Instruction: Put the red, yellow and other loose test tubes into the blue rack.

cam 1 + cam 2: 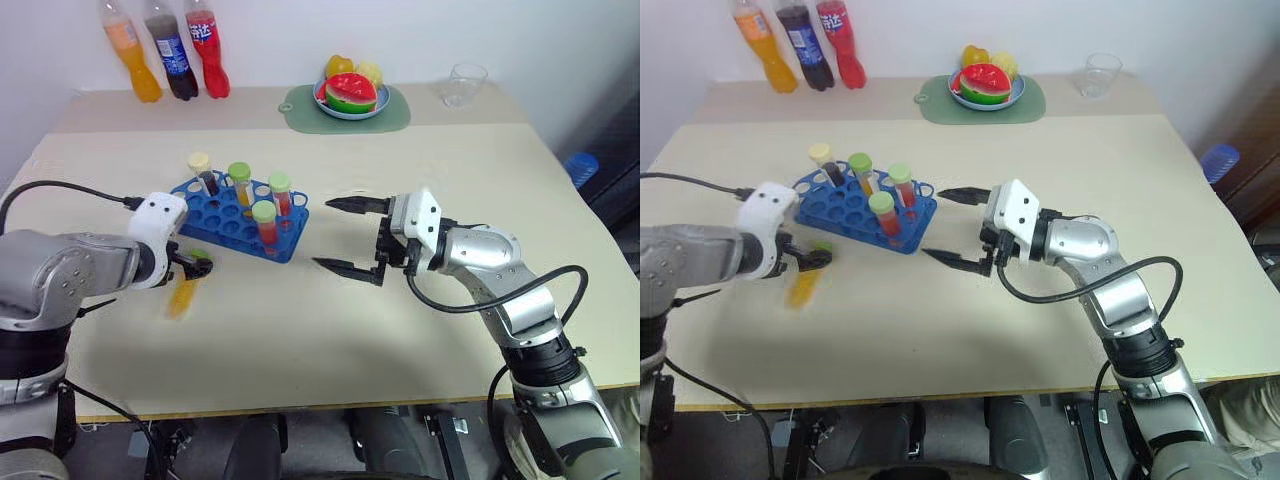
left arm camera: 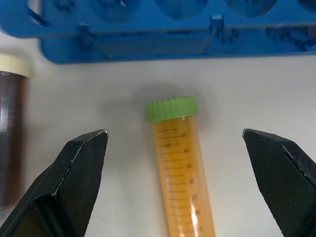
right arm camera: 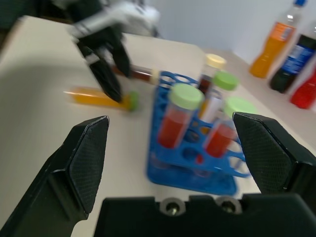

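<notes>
The blue rack [image 1: 232, 222] stands left of the table's middle with several capped tubes upright in it. A yellow-orange test tube [image 2: 178, 170] with a green cap lies flat on the table just in front of the rack. My left gripper [image 2: 174, 133] hangs open over it, one finger on each side of the cap end, not touching. A dark maroon tube [image 2: 10, 128] with a cream cap lies beside it, close to the rack. To the right of the rack, my right gripper [image 1: 350, 235] is open and empty, pointing at the rack.
Three soda bottles [image 1: 165, 50] stand at the back left. A fruit plate [image 1: 350, 100] on a green mat and a clear cup [image 1: 466, 83] sit at the back. The table's front edge [image 1: 300, 405] is near.
</notes>
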`<state>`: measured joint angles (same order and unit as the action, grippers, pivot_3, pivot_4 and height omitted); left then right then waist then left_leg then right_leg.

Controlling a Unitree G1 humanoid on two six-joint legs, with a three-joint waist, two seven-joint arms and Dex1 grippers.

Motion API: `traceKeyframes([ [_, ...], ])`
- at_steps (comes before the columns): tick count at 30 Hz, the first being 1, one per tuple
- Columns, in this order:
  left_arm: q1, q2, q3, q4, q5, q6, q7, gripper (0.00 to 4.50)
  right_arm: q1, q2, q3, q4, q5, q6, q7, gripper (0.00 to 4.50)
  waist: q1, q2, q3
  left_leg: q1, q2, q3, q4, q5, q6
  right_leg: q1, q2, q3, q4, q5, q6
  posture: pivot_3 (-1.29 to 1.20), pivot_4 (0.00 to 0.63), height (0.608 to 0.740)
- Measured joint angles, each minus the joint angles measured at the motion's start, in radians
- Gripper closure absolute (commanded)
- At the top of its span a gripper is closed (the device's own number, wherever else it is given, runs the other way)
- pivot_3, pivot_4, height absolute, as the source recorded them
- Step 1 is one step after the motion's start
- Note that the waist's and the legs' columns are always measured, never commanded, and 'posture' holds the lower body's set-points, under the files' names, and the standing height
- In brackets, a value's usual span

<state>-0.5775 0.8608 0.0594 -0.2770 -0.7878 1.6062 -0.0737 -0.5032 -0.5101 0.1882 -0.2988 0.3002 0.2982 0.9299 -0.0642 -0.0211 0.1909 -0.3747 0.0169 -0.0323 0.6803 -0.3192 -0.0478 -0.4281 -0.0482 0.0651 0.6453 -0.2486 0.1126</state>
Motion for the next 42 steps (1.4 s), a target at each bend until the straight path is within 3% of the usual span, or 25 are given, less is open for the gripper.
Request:
traceKeyframes([
  [1,-0.007,-0.013,-0.007,0.022,-0.009,0.0,0.02,0.0,0.01,-0.002,0.0,-0.007,-0.002,0.0,-0.001,0.09,0.002,0.0,0.0,0.0,0.0,0.0,0.0,0.0,0.0,0.0,0.0,0.0,0.0,0.0,0.0,0.0,0.15,0.734],
  [4,-0.025,-0.07,-0.015,0.091,-0.032,0.0,0.099,0.85,0.039,0.005,0.027,-0.016,-0.02,-0.002,-0.014,0.0,0.013,0.0,0.0,-0.001,0.0,0.0,0.001,0.0,0.0,0.0,-0.001,0.0,0.0,0.0,0.0,0.0,0.15,0.734],
  [10,-0.031,-0.074,-0.019,0.117,-0.098,0.0,0.187,3.68,0.057,0.015,0.043,-0.03,-0.046,-0.003,-0.049,0.0,0.02,0.0,0.0,0.0,0.0,0.0,0.001,0.001,-0.001,-0.001,-0.001,0.0,0.0,0.0,0.0,0.0,0.15,0.734],
  [13,-0.02,-0.038,-0.006,0.117,-0.138,0.0,0.217,3.72,0.057,0.021,0.043,-0.031,-0.058,-0.006,-0.061,0.0,0.02,0.0,0.0,-0.001,0.0,0.0,0.001,0.001,-0.001,-0.001,-0.001,0.0,0.0,0.0,0.0,0.0,0.15,0.734],
  [17,0.011,-0.008,0.129,0.063,-0.157,-0.01,0.211,3.72,0.07,0.019,0.044,-0.032,-0.06,-0.01,-0.059,0.0,0.022,-0.001,0.0,-0.001,0.0,0.001,0.001,0.001,-0.001,-0.001,-0.001,0.0,0.0,0.0,0.0,0.0,0.15,0.734],
  [20,0.067,-0.012,0.313,-0.055,-0.134,-0.171,0.136,3.72,0.108,0.009,0.044,-0.029,-0.061,-0.012,-0.053,0.0,0.023,-0.001,0.0,-0.002,-0.001,0.002,0.0,0.001,-0.002,-0.001,-0.002,0.0,-0.002,0.0,0.0,0.0,0.15,0.734],
  [23,0.07,-0.137,0.416,-0.149,-0.031,-0.496,0.113,3.72,0.118,0.009,0.045,-0.019,-0.061,-0.012,-0.048,0.0,0.035,-0.002,0.0,-0.002,-0.001,0.003,0.0,0.003,-0.005,0.0,-0.002,-0.001,-0.002,0.0,0.0,0.0,0.15,0.734],
  [26,0.073,-0.205,0.335,-0.174,0.118,-0.742,0.08,3.72,0.126,0.017,0.046,0.0,-0.064,-0.022,-0.05,0.0,0.048,-0.002,-0.001,-0.001,-0.002,0.004,0.0,0.003,-0.005,0.001,-0.002,-0.001,-0.003,0.0,0.0,0.0,0.15,0.734],
  [29,0.093,-0.37,0.14,-0.116,0.35,-1.09,0.078,3.72,0.128,0.04,0.064,0.036,-0.082,-0.029,-0.061,0.0,0.06,-0.001,-0.001,-0.001,-0.003,0.003,0.001,0.003,-0.005,0.004,-0.003,-0.001,-0.008,0.001,0.0,0.0,0.15,0.734],
  [31,0.126,-0.505,0.03,-0.019,0.479,-1.317,0.087,3.72,0.127,0.056,0.075,0.042,-0.09,-0.037,-0.068,0.0,0.058,-0.001,-0.001,-0.004,-0.002,0.004,0.001,0.003,-0.005,0.004,-0.003,-0.001,-0.013,0.003,0.002,0.0,0.15,0.734],
  [34,0.152,-0.596,-0.009,0.136,0.594,-1.555,0.1,3.72,0.13,0.049,0.07,0.044,-0.099,-0.043,-0.074,0.0,0.045,-0.001,-0.001,-0.008,-0.002,0.005,0.001,0.003,-0.005,-0.001,-0.002,-0.001,-0.013,0.004,0.003,0.0,0.15,0.734],
  [38,0.177,-0.639,-0.008,0.248,0.653,-1.75,0.08,3.72,0.132,0.045,0.049,0.026,-0.087,-0.022,-0.08,0.0,0.051,-0.001,-0.001,-0.008,-0.001,0.004,0.001,0.0,-0.001,-0.001,-0.002,-0.001,-0.013,0.004,0.003,0.0,0.15,0.734],
  [42,0.218,-0.668,-0.008,0.282,0.67,-1.786,0.055,3.72,0.135,0.035,0.032,-0.012,-0.059,0.012,-0.079,0.0,0.053,-0.001,-0.001,-0.009,-0.002,0.004,0.003,0.0,0.0,-0.001,-0.002,-0.001,-0.013,0.004,0.004,0.0,0.15,0.734],
])
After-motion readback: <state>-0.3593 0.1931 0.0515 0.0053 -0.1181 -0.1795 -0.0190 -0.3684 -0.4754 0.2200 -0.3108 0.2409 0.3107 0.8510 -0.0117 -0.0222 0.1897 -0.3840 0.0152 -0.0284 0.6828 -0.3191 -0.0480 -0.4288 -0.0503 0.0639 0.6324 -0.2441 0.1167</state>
